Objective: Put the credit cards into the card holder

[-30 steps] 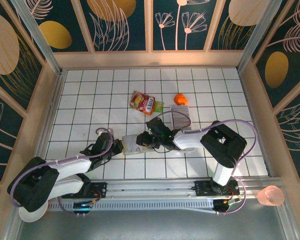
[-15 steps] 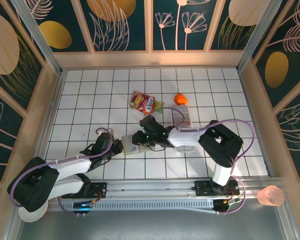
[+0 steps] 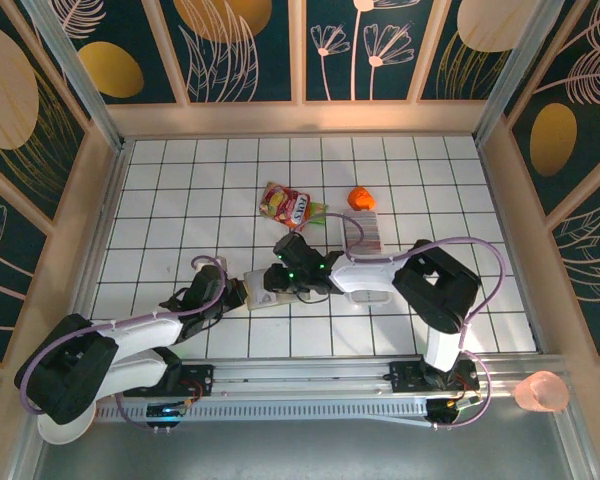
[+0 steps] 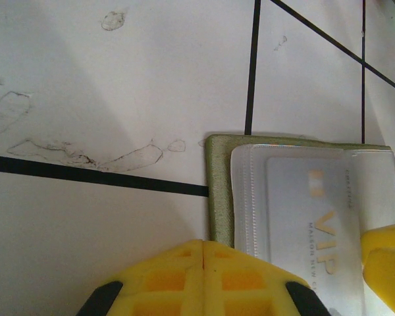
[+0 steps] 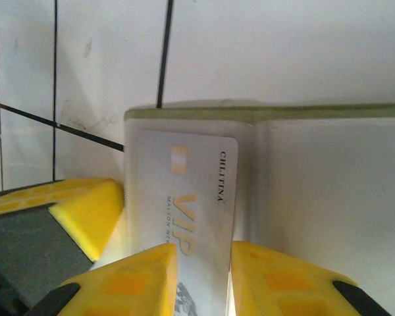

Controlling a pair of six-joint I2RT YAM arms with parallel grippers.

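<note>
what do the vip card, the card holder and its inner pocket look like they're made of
VIP card: likely plastic, with a silvery, metallic-looking sheen and gold print; it looks thin and stiff.
Card holder: olive-green cover with a fine matte grain, probably faux leather or fabric; the look leaves it open.
Inner pocket: clear, glossy, flexible plastic, with pressed seam lines along its edge.

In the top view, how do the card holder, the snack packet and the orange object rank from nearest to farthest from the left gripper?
1. Card holder, just right of the left gripper.
2. Snack packet, farther back.
3. Orange object, back right.
</note>
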